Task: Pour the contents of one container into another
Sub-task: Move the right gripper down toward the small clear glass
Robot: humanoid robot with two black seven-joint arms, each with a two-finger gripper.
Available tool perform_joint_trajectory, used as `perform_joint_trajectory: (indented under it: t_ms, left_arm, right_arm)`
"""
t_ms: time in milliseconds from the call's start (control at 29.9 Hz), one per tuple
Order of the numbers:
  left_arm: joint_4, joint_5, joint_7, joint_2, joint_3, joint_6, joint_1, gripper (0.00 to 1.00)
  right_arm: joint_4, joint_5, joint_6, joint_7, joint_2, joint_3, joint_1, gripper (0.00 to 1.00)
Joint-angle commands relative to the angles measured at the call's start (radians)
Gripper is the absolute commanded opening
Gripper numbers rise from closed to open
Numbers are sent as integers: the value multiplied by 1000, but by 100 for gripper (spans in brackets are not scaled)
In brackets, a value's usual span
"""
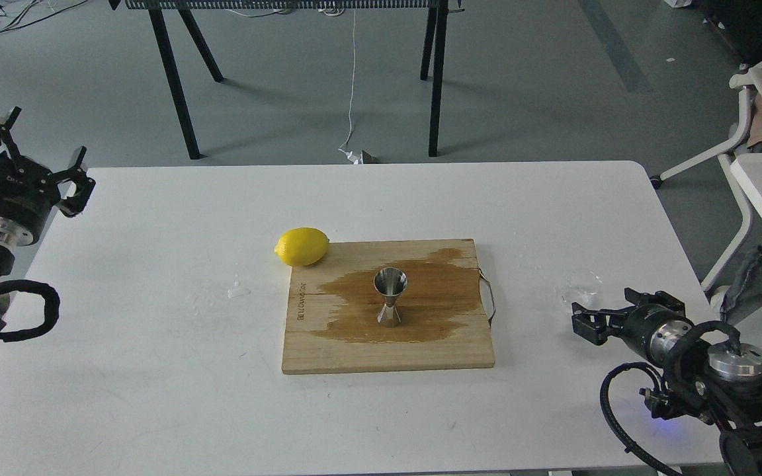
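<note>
The small transparent cup [581, 289] stands on the white table right of the board, and my right gripper [609, 311] hangs open just below and to the right of it, apart from it. On the wet wooden cutting board [328, 350] the shiny steel jigger [390, 297] stands upright near the middle. Out at the table's left edge my left gripper [34, 149] is open and holds nothing.
A yellow lemon [301, 246] lies at the board's far left corner. A small water spill [238, 289] sits left of the board, whose metal handle [489, 301] sticks out on the right. White furniture [761, 192] stands beyond the table's right edge.
</note>
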Motion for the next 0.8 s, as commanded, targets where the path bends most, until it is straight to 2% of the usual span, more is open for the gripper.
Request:
perform_joint_trajectory:
  t_ms: [0, 669, 769]
  left_arm:
    - [0, 0, 0, -1, 0, 0, 0, 92]
    - [0, 0, 0, -1, 0, 0, 3, 92]
    - [0, 0, 0, -1, 0, 0, 5, 92]
  right_arm:
    - [-28, -1, 9, 0, 4, -15, 19, 98]
    - [-97, -48, 14, 3, 63, -17, 80, 82]
    - [-100, -70, 14, 3, 72, -17, 83, 77]
